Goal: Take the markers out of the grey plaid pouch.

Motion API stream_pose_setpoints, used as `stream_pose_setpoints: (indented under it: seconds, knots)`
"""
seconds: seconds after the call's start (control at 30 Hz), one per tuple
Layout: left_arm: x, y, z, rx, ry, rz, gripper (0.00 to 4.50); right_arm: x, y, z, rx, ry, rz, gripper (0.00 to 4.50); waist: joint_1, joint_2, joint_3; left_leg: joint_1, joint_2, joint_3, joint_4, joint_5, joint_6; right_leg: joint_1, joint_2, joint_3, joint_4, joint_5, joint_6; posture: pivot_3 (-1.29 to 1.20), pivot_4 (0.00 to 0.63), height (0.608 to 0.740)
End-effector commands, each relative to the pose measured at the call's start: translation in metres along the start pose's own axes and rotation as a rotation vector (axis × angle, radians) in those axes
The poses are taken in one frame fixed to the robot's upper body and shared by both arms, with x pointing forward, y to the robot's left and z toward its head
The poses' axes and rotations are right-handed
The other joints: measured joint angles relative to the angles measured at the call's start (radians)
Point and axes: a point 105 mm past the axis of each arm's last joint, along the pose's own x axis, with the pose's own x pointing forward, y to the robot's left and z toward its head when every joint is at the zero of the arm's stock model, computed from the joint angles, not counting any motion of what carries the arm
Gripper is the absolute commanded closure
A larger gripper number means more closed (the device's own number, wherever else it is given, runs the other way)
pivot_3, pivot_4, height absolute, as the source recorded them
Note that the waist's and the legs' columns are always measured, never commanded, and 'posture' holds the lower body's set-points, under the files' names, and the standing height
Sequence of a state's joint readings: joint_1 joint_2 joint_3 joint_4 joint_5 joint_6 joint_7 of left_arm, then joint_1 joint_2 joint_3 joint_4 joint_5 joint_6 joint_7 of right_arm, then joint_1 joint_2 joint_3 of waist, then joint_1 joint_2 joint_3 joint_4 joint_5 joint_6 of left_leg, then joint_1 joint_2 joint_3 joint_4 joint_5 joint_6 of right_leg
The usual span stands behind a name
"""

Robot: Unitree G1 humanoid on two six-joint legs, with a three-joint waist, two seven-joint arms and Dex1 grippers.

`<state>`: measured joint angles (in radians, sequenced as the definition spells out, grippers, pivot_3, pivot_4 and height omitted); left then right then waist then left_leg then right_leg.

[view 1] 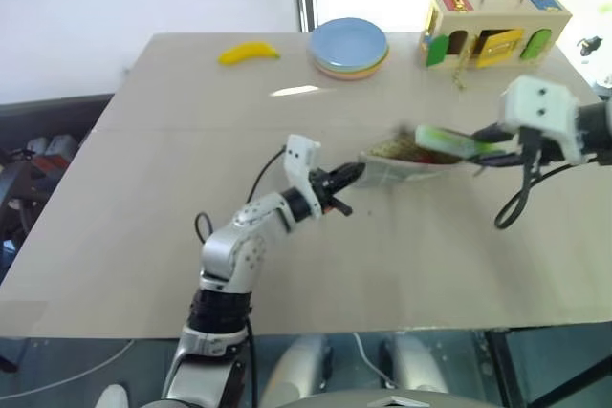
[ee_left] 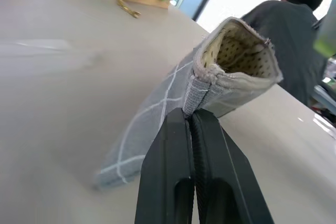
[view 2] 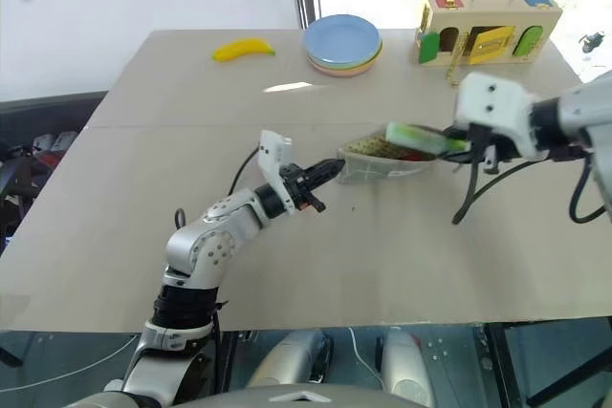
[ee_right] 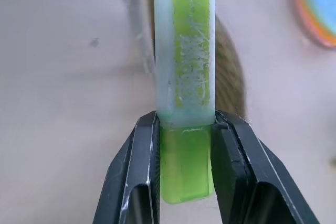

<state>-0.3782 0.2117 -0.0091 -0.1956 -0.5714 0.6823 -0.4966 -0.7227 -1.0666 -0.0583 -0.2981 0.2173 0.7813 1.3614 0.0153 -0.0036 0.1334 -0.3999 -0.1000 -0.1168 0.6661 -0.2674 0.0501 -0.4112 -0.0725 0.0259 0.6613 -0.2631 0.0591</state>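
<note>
Left gripper (view 2: 330, 171): its two black fingers are pressing together on the end seam of the soft grey plaid fabric pouch (ee_left: 157, 124), pinching the cloth and holding that end lifted off the beige table (view 1: 143, 198).

Right gripper (ee_right: 185, 129): its fingers are clamping the butt of the slim light-green marker (ee_right: 185, 66), holding it above the pouch's open mouth, angled back toward the opening.

Pouch: it is hanging slightly above the tabletop between the two arms, mouth gaping, the yellowish dotted lining (ee_left: 239, 51) showing.

Red marker (view 2: 413, 154): a red streak is showing inside the pouch under the green one; it appears to be lying in there, though blurred.

Stage: one marker is looking clear of the pouch, the other waiting inside.

Risk, green marker: the grip is sitting on the very end, so a quick swing could be twisting it loose and dropping it on the table or back into the pouch.

Risk, pouch: only a thin seam is being pinched; a tug from the other arm could be pulling the fabric free, spilling the red marker.

Bystanders: a yellow banana (view 1: 249, 53), stacked round pastel plates (view 1: 349, 47) and a wooden latch box (view 1: 492, 28) are lying well apart at the far edge.
</note>
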Motion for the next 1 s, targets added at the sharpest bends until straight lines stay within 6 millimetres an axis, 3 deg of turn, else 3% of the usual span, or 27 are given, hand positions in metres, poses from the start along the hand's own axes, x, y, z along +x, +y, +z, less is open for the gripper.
stream_pose_setpoints:
  seconds: [0.03, 0.07, 0.13, 0.2, 0.23, 0.3, 0.43, 0.47, 0.53, 0.57, 0.6, 0.63, 0.73, 0.87, 0.93, 1.0]
  knots:
    - [-0.007, -0.008, 0.019, 0.042, -0.06, -0.02, 4.5, -0.028, 0.004, 0.011, 0.132, -0.132, -0.005, 3.69, 0.005, -0.001, 0.001, 0.0, 0.0, 0.0, 0.0, 0.0, 0.0, 0.0, 0.0, 0.0, 0.0, 0.0, 0.0, 0.0, 0.15, 0.74]
    - [-0.008, -0.008, 0.02, 0.043, -0.06, -0.017, 4.5, -0.033, 0.005, 0.001, 0.165, -0.108, -0.01, 3.69, 0.005, -0.001, 0.001, -0.001, 0.0, -0.001, 0.0, 0.0, 0.0, 0.0, 0.0, -0.001, -0.001, 0.0, 0.0, 0.0, 0.15, 0.74]
    - [-0.01, -0.007, 0.02, 0.034, -0.053, -0.012, 4.5, -0.036, 0.006, -0.041, 0.235, 0.039, -0.046, 3.69, 0.018, -0.003, 0.001, -0.001, 0.0, -0.001, 0.0, -0.001, 0.001, 0.001, -0.001, -0.002, -0.001, 0.0, 0.0, 0.0, 0.15, 0.74]
    - [-0.011, -0.007, 0.018, 0.013, -0.039, -0.013, 4.5, -0.032, 0.009, -0.099, 0.23, 0.286, -0.09, 3.69, 0.024, -0.003, 0.001, -0.001, 0.0, -0.001, 0.001, -0.001, 0.001, 0.002, -0.001, -0.002, -0.002, 0.0, 0.0, 0.0, 0.15, 0.74]
    - [-0.012, -0.007, 0.017, 0.005, -0.032, -0.014, 4.5, -0.029, 0.011, -0.116, 0.213, 0.35, -0.095, 3.69, 0.025, -0.003, 0.001, -0.001, -0.001, 0.0, 0.001, -0.001, 0.001, 0.002, -0.001, -0.001, -0.002, 0.0, 0.0, 0.0, 0.15, 0.74]
    - [-0.012, -0.008, 0.015, -0.008, -0.02, -0.02, 4.5, -0.021, 0.013, -0.132, 0.208, 0.369, -0.105, 3.69, 0.022, -0.002, 0.001, 0.0, -0.001, 0.002, 0.002, -0.001, 0.001, 0.001, -0.001, 0.0, 0.0, 0.0, 0.0, 0.0, 0.15, 0.74]
    - [-0.012, -0.012, 0.013, -0.022, 0.001, -0.046, 4.5, -0.003, 0.016, -0.147, 0.212, 0.352, -0.109, 3.69, -0.001, 0.0, 0.0, 0.003, 0.001, 0.004, 0.001, 0.0, 0.0, 0.001, 0.001, 0.003, 0.003, 0.0, 0.0, 0.0, 0.15, 0.74]
    - [-0.013, -0.015, 0.012, -0.026, 0.011, -0.065, 4.5, 0.001, 0.021, -0.154, 0.201, 0.376, -0.086, 2.89, -0.003, 0.0, 0.0, 0.003, 0.001, 0.004, 0.001, 0.0, 0.0, 0.001, 0.001, 0.003, 0.003, 0.0, 0.0, 0.0, 0.15, 0.74]
    - [-0.016, -0.022, 0.01, -0.029, 0.028, -0.103, 4.5, 0.007, 0.028, -0.163, 0.184, 0.409, -0.062, 2.4, -0.003, 0.0, 0.0, 0.003, 0.001, 0.004, 0.001, 0.0, 0.0, 0.001, 0.001, 0.003, 0.003, 0.0, 0.0, 0.0, 0.15, 0.74]
    - [-0.017, -0.024, 0.009, -0.03, 0.031, -0.111, 4.5, 0.006, 0.024, -0.165, 0.178, 0.421, -0.086, 1.91, -0.002, 0.0, 0.0, 0.003, 0.001, 0.004, 0.001, 0.0, 0.0, 0.001, 0.001, 0.003, 0.002, 0.0, 0.0, 0.0, 0.15, 0.74]
    - [-0.018, -0.025, 0.009, -0.031, 0.033, -0.113, 4.5, 0.005, 0.02, -0.165, 0.175, 0.428, -0.111, 1.24, -0.001, 0.0, 0.0, 0.002, 0.001, 0.004, 0.001, 0.0, 0.0, 0.001, 0.001, 0.003, 0.002, 0.0, 0.0, 0.0, 0.15, 0.74]
    - [-0.018, -0.025, 0.008, -0.035, 0.036, -0.112, 4.5, 0.003, 0.017, -0.161, 0.169, 0.426, -0.115, 0.94, -0.001, 0.0, 0.0, 0.002, 0.001, 0.004, 0.001, 0.0, 0.0, 0.001, 0.001, 0.003, 0.002, 0.0, 0.0, 0.0, 0.15, 0.74]
    - [-0.021, -0.026, 0.006, -0.046, 0.044, -0.114, 4.5, -0.002, 0.009, -0.141, 0.134, 0.405, -0.114, 0.94, -0.001, 0.0, 0.001, 0.002, 0.001, 0.004, 0.001, 0.0, 0.0, 0.001, 0.001, 0.003, 0.002, 0.0, 0.0, 0.0, 0.15, 0.74]
    - [-0.023, -0.029, 0.006, -0.072, 0.036, -0.113, 4.5, 0.015, -0.013, -0.065, 0.025, 0.158, -0.153, 0.94, -0.012, 0.001, 0.001, 0.003, 0.001, 0.005, 0.0, 0.0, 0.0, 0.0, 0.001, 0.004, 0.002, 0.0, 0.0, 0.0, 0.15, 0.74]
    - [-0.024, -0.03, 0.005, -0.079, 0.035, -0.116, 4.5, 0.027, -0.006, -0.035, -0.02, 0.058, -0.083, 1.49, -0.012, 0.0, 0.002, 0.003, 0.001, 0.004, 0.0, 0.0, 0.0, 0.001, 0.001, 0.003, 0.002, 0.0, 0.0, 0.0, 0.15, 0.74]
    - [-0.023, -0.032, 0.005, -0.097, 0.032, -0.124, 4.5, 0.034, 0.003, -0.022, -0.056, 0.029, -0.007, 2.05, -0.006, 0.0, 0.002, 0.002, 0.002, 0.003, 0.0, 0.0, 0.0, 0.001, 0.002, 0.002, 0.001, 0.0, 0.0, 0.0, 0.15, 0.74]
